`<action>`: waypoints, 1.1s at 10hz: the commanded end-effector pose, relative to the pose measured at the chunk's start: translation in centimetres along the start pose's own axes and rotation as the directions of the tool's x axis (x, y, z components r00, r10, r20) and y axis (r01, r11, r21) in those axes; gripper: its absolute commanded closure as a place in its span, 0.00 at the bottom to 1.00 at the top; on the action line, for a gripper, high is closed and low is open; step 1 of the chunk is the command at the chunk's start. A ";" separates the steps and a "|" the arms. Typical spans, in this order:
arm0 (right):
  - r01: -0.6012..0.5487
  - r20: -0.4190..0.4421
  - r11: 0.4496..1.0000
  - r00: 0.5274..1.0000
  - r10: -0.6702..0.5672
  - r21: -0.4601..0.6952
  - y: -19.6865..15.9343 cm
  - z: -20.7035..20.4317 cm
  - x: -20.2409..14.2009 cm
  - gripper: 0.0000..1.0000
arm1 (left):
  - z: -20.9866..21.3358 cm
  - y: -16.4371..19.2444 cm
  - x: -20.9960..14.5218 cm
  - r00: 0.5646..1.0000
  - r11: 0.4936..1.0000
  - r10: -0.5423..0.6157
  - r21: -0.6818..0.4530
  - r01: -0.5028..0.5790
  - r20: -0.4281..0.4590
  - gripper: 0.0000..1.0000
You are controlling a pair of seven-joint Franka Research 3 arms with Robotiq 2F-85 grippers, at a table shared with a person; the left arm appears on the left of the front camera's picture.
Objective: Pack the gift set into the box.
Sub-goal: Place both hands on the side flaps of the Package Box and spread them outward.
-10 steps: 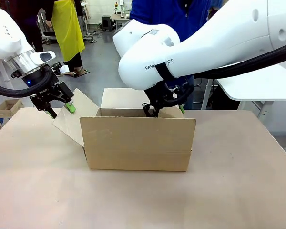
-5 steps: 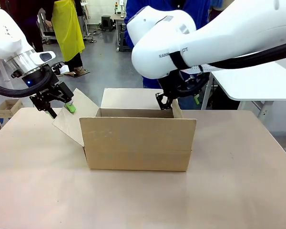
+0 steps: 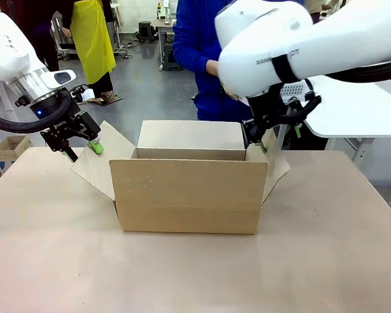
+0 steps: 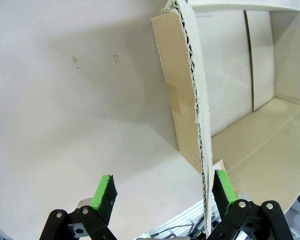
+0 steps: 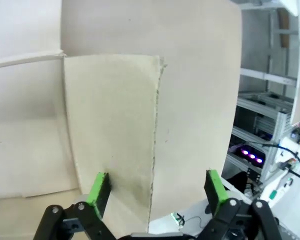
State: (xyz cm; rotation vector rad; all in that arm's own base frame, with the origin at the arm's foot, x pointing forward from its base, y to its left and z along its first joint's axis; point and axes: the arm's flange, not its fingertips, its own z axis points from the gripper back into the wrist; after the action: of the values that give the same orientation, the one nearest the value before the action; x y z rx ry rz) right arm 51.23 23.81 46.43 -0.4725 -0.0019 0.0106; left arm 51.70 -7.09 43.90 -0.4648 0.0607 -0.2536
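Note:
The box (image 3: 189,195) stands in the middle of the table, its top open. Its left flap (image 3: 94,163) and right flap (image 3: 277,171) splay outward, and the far flap (image 3: 192,135) stands up. My left gripper (image 3: 81,149) is open at the left flap's upper edge. In the left wrist view the flap's edge (image 4: 197,100) runs between the fingers of the left gripper (image 4: 162,192), close to the right-hand pad (image 4: 222,186). My right gripper (image 3: 272,139) hangs open just above the right flap. The right wrist view has the right gripper (image 5: 155,190) over that flap (image 5: 110,125). The gift set is out of view.
A person in blue (image 3: 205,59) stands behind the box at the far side. A white table (image 3: 352,114) is at the back right, and a small carton (image 3: 10,147) lies on the floor at the left. Bare tabletop (image 3: 195,274) lies in front of the box.
My right gripper has swung from over the box's inside out to the right. The right flap, upright before, now splays outward. The left arm has not moved.

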 end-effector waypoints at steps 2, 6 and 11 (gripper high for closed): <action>-0.135 0.070 0.974 0.990 0.124 0.182 -2.9 -3.0 0.3 0.00 | 0.0 -0.1 -0.2 1.000 1.000 0.009 0.012 -0.009 0.002 0.00; -0.143 0.105 0.879 0.989 0.107 0.455 -5.7 -7.4 0.3 0.00 | 0.0 -0.1 -0.2 1.000 1.000 0.009 0.012 -0.009 0.002 0.00; -0.126 0.097 0.936 0.990 0.099 0.328 -3.9 -4.9 1.8 0.00 | 0.0 -0.1 -0.2 1.000 1.000 0.009 0.012 -0.009 0.002 0.00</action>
State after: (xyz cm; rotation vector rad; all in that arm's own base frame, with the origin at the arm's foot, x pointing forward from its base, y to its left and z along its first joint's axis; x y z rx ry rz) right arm 52.83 17.88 43.59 -0.1027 -0.0505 0.1641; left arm 51.70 -7.10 43.91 -0.4648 0.0606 -0.2539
